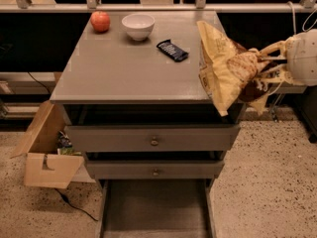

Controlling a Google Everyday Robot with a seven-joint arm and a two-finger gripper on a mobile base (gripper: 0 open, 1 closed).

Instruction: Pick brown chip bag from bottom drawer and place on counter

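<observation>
My gripper (265, 66) reaches in from the right edge and is shut on the brown chip bag (223, 66), a crinkly tan-yellow and dark brown bag. It holds the bag in the air over the right edge of the grey counter (124, 68). The bag hangs tilted, its lower tip past the counter's front right corner. The bottom drawer (156, 209) is pulled open at the bottom of the view and its tray shows nothing inside.
On the counter stand a red apple (100, 21), a white bowl (138, 26) and a small dark blue candy bar wrapper (173, 50). Two upper grey drawers (154, 139) with knobs are slightly open. An open cardboard box (44, 150) sits on the floor at the left.
</observation>
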